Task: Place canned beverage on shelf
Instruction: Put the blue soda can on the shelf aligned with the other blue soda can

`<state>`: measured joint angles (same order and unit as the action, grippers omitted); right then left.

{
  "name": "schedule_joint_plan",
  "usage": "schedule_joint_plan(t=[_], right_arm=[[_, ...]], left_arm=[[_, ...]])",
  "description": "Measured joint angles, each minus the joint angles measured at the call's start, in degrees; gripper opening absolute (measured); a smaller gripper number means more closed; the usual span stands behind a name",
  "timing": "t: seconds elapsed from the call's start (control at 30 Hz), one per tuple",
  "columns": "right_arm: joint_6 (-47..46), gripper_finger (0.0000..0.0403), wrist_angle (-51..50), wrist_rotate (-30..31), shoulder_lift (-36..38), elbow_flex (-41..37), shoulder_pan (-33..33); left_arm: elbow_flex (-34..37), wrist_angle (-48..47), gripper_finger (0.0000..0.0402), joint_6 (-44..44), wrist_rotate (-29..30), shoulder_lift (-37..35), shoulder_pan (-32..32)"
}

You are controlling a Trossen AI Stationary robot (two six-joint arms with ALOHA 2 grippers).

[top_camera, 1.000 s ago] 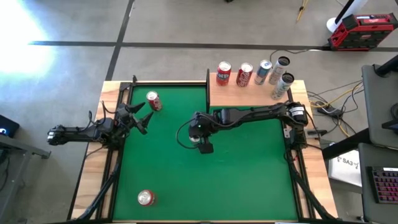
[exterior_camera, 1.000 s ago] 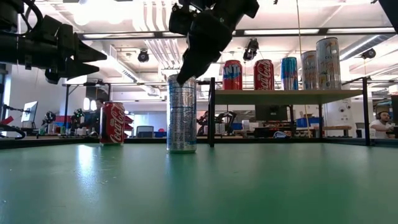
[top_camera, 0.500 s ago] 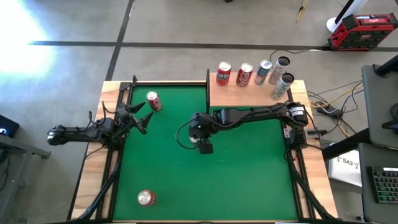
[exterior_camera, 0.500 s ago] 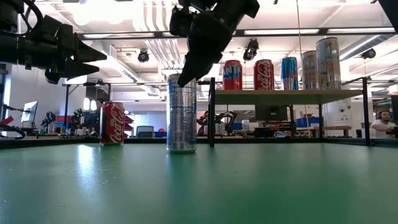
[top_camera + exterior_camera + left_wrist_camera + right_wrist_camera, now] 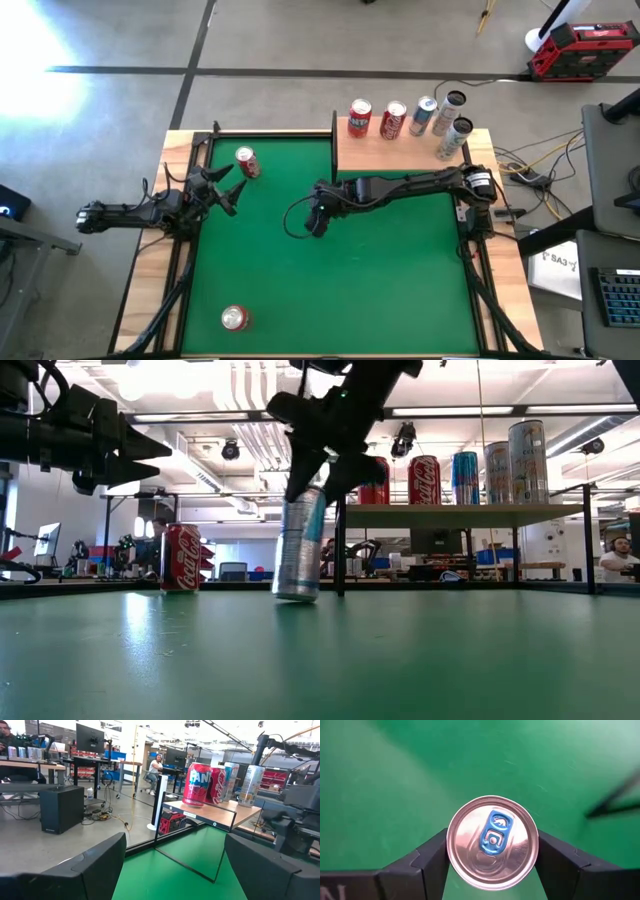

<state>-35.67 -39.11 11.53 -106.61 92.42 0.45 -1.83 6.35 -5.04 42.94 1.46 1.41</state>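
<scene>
High view: arm hides can [image 5: 298, 545].

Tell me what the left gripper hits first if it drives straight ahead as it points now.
Probably nothing on the mat: the left gripper, open, points just past the red can, toward the right arm; depth is unclear.

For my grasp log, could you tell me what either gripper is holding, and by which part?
The right gripper holds the silver can by its upper sides, near the top rim; the can is tilted. The left gripper holds nothing.
</scene>
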Motion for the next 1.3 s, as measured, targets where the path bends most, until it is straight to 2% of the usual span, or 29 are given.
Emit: schedule_joint_plan(t=[0.2, 0.47, 0.7, 0.9, 1.1, 1.3], right_arm=[[-12.4, 0.0252, -11.0, 9.6, 0.5, 2.4, 4.6], [-29.1, 0.0245, -27.3, 18.9, -0.1, 9.4, 9.9], [-50.5, 0.0249, -36.5, 18.4, -0.1, 9.5, 10.4], [-64.5, 0.0252, -41.1, 18.5, -0.1, 8.4, 10.4], [-74.3, 0.0253, -45.1, 18.5, -0.1, 7.5, 10.4], [-78.9, 0.0253, -46.1, 18.5, -0.1, 7.5, 11.1]], left_arm=[[0.0, 0.0, 0.0324, 0.0, 0.0, 0.0, 0.0], [0.0, 0.0, 0.0324, 0.0, 0.0, 0.0, 0.0], [0.0, 0.0, 0.0324, 0.0, 0.0, 0.0, 0.0], [0.0, 0.0, 0.0324, 0.0, 0.0, 0.0, 0.0], [0.0, 0.0, 0.0324, 0.0, 0.0, 0.0, 0.0], [0.0, 0.0, 0.0324, 0.0, 0.0, 0.0, 0.0]])
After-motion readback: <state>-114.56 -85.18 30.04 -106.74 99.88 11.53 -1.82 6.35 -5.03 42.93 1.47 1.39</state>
